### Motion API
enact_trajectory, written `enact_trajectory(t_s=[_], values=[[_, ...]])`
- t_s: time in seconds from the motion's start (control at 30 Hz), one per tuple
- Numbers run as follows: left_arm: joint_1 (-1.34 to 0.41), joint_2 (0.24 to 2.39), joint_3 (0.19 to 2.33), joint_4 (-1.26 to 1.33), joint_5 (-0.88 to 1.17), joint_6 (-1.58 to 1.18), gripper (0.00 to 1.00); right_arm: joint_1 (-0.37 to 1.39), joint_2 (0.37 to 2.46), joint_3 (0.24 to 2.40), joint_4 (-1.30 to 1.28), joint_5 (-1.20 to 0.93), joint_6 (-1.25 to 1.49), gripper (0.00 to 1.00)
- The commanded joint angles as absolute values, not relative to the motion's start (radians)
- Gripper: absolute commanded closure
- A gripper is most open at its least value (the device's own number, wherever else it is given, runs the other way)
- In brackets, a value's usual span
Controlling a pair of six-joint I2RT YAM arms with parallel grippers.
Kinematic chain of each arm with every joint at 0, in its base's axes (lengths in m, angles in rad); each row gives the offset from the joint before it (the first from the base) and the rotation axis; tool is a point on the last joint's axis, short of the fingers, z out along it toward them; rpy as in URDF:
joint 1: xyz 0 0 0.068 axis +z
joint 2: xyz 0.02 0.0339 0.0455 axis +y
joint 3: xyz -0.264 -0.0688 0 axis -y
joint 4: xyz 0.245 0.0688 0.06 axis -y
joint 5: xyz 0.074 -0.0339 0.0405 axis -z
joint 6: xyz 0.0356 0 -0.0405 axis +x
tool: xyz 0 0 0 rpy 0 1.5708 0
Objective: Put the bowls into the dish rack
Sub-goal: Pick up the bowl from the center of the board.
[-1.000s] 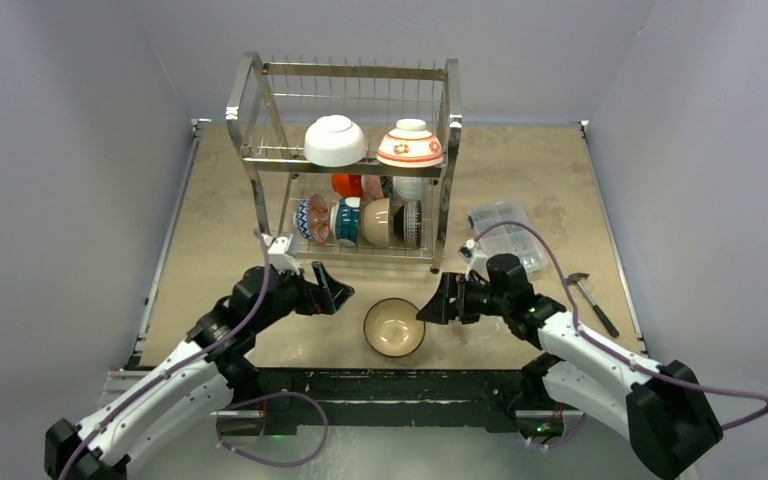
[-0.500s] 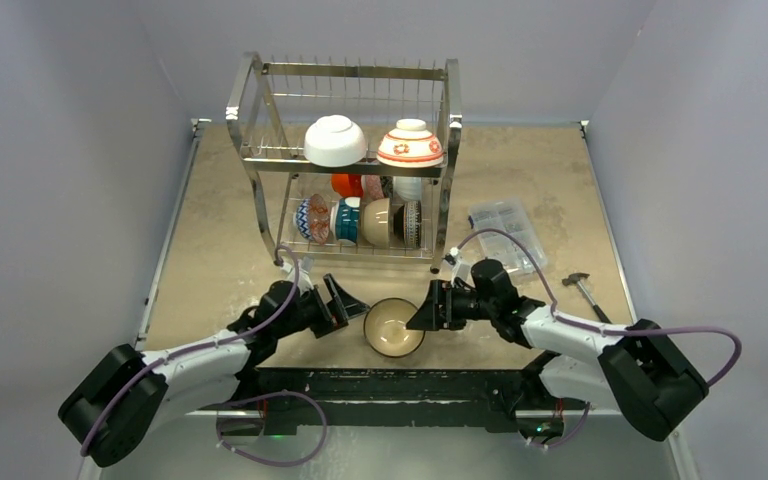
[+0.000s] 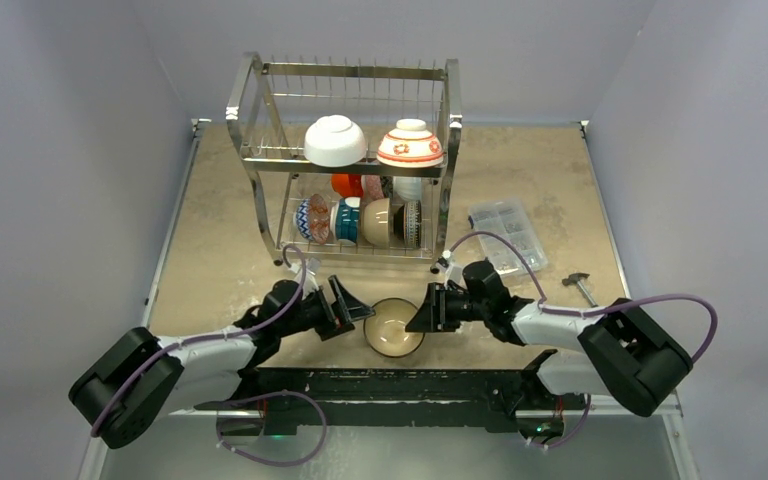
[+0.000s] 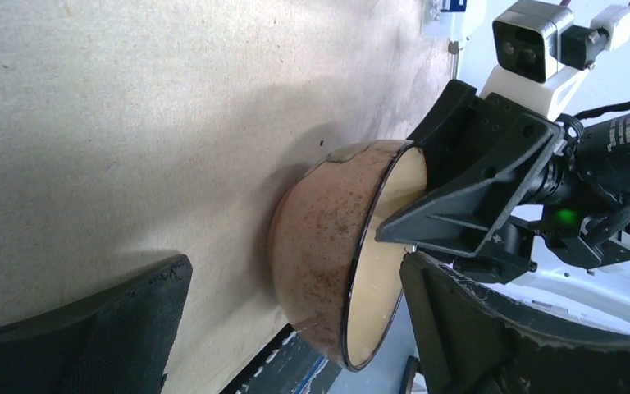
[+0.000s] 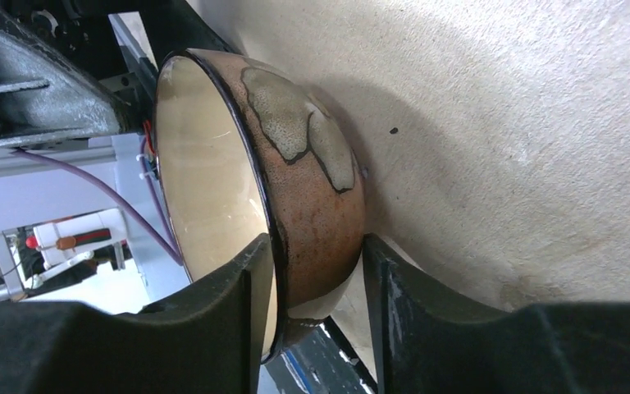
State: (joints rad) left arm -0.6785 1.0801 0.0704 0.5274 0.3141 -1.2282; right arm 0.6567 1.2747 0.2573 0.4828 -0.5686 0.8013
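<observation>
A tan-brown bowl point(image 3: 394, 327) with a cream inside rests on the table near its front edge. My right gripper point(image 3: 418, 318) is closing on its right rim: in the right wrist view one finger point(image 5: 238, 304) lies inside the bowl point(image 5: 312, 205) and the other is beside its outer wall. My left gripper point(image 3: 352, 308) stands wide open at the bowl's left side. In the left wrist view the bowl point(image 4: 320, 246) sits just beyond the fingertips point(image 4: 131, 320). The dish rack point(image 3: 355, 166) holds a white bowl point(image 3: 335, 140) and a floral one point(image 3: 410, 145) on top, with several more below.
A clear plastic compartment box point(image 3: 505, 232) lies right of the rack, and a small hammer point(image 3: 585, 290) sits further right. The table's black front edge point(image 3: 390, 385) runs just in front of the bowl. The right arm's camera housing point(image 4: 529, 41) is close to my left gripper.
The right gripper's jaws have narrowed onto the bowl's right rim. The left arm has dropped lower and reached in to the bowl's left side, still open. The bowl has stayed put.
</observation>
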Motion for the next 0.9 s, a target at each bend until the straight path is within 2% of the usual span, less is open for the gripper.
enact_trajectory(t_s=[0.0,0.23,0.4,0.87], values=[[-0.692,1.106,0.088,0.623,0.356,-1.244,0.03,0.663,1.277,0.254,0.532,-0.567,0.803,0.57],[-0.717,1.118,0.123,0.622,0.368,-1.244,0.02,0.663,1.257,0.262,0.516,-0.541,0.802,0.85],[-0.752,1.113,0.156,0.61,0.365,-1.246,0.02,0.663,1.255,0.276,0.502,-0.535,0.798,1.0],[-0.901,1.13,0.21,0.533,0.266,-1.326,0.02,0.663,1.096,0.344,0.347,-0.453,0.777,1.0]])
